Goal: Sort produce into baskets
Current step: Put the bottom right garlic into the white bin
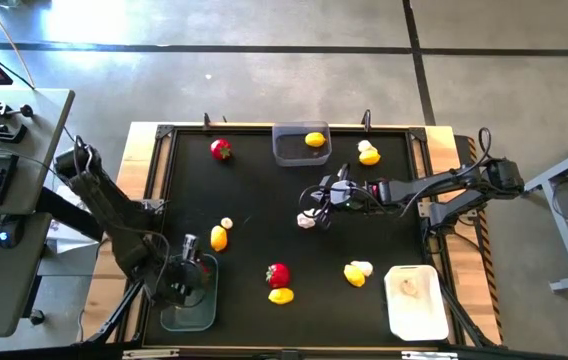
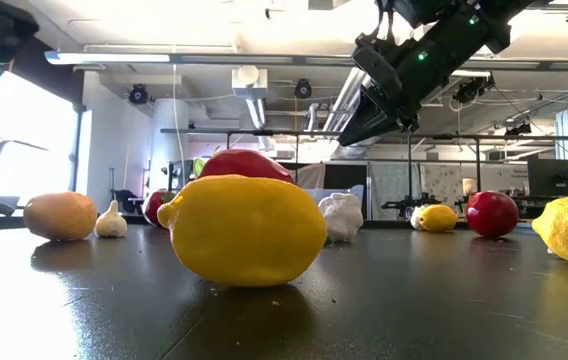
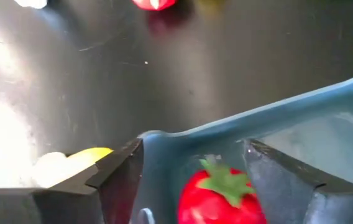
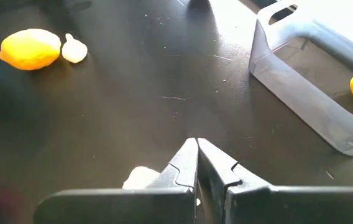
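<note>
My left gripper point(image 3: 194, 148) hangs open over the grey basket point(image 1: 189, 308) at the table's near left. A red fruit with a green top point(image 3: 223, 196) lies inside the basket, below and between the fingers and clear of them. My right gripper point(image 4: 197, 142) is shut and holds nothing. It hovers above mid-table point(image 1: 314, 205), over a whitish garlic bulb point(image 1: 306, 221) that rests on the tabletop. A second grey basket point(image 1: 294, 150) at the far edge holds a lemon point(image 1: 315, 139). The white basket point(image 1: 416, 312) at the near right holds a garlic bulb point(image 1: 409, 288).
Loose produce lies on the black tabletop: a red fruit point(image 1: 221, 149) far left, a lemon point(image 1: 219, 238) with garlic point(image 1: 226, 223), a red fruit point(image 1: 278, 274) with a lemon point(image 1: 281, 295), a lemon-and-garlic pair point(image 1: 356, 272), and another point(image 1: 368, 153) far right.
</note>
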### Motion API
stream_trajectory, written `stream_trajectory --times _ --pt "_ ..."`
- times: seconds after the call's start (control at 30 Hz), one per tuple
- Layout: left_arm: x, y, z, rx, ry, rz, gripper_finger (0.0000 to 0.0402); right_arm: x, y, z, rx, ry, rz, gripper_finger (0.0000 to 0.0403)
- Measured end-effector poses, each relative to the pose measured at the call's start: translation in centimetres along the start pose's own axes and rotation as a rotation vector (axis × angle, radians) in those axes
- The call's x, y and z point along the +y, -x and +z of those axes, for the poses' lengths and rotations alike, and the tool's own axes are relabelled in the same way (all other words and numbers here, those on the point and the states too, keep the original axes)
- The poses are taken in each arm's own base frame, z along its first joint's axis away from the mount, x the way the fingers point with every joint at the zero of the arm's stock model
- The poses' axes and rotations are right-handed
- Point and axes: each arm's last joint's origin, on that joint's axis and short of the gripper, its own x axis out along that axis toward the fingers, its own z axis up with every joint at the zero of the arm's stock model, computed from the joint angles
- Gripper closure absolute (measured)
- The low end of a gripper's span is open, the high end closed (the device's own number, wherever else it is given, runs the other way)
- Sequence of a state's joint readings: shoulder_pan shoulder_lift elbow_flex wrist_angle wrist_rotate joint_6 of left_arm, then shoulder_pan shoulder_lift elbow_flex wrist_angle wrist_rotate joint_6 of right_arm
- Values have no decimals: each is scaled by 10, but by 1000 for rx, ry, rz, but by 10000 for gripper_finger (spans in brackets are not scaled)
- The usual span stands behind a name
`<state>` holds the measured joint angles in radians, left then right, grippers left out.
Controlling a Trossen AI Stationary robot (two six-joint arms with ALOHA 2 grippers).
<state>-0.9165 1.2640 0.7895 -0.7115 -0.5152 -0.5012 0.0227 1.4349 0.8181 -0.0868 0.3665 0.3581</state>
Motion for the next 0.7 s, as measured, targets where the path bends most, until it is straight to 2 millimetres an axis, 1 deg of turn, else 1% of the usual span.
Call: stream_trajectory --times 0.17,0.33,0.43,0.5,0.57,0.7 --pt "31 4 6 -21 24 13 204 0 0 0 0 0 -1 402" --pt "70 3 16 -130 79 73 271 -3 -1 1 1 -28 -6 402" --pt "94 -8 20 -231 124 131 303 -6 -3 1 22 -63 20 402" --pt "110 -18 19 -290 146 155 319 -8 -5 1 34 -43 38 402" --pt "126 -30 17 -351 186 165 332 -12 -8 2 42 35 35 402" --pt "159 -46 8 -454 351 200 353 -28 -15 6 35 214 -6 402"
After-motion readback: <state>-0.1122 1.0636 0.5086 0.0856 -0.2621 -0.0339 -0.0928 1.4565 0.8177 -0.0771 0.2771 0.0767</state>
